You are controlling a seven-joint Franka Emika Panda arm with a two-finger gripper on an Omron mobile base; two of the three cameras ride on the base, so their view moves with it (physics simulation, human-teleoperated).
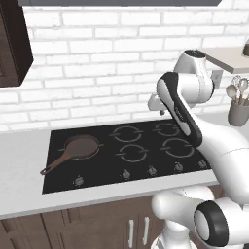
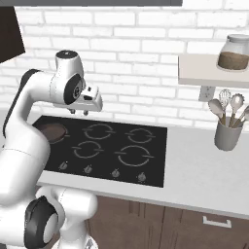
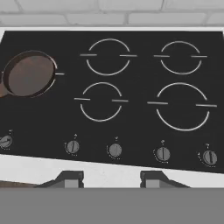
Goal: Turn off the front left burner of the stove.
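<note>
Black glass forms the stove [image 1: 146,141], a wide rectangle set into a pale counter [image 1: 24,155] before a white brick wall [image 1: 97,58]. At its left end sits the front left burner [image 3: 57,73], apart from the other four rings and almost wholly covered by a brown frying pan [image 1: 80,147] whose handle points toward the front left corner. To the right lie the four clustered rings [image 3: 144,85]. Five small grey knobs [image 3: 115,150] run along the front edge, the leftmost [image 3: 5,141] just in front of the pan. The gripper [image 2: 86,112] hangs above the front of the cooktop, well clear of the glass; in the hand view its fingertips [image 3: 70,178] stand apart with nothing between them. Farther right, a grey utensil holder [image 2: 227,135] stands on the counter below a shelf [image 2: 204,73] bearing a glass jar [image 2: 235,52].
</note>
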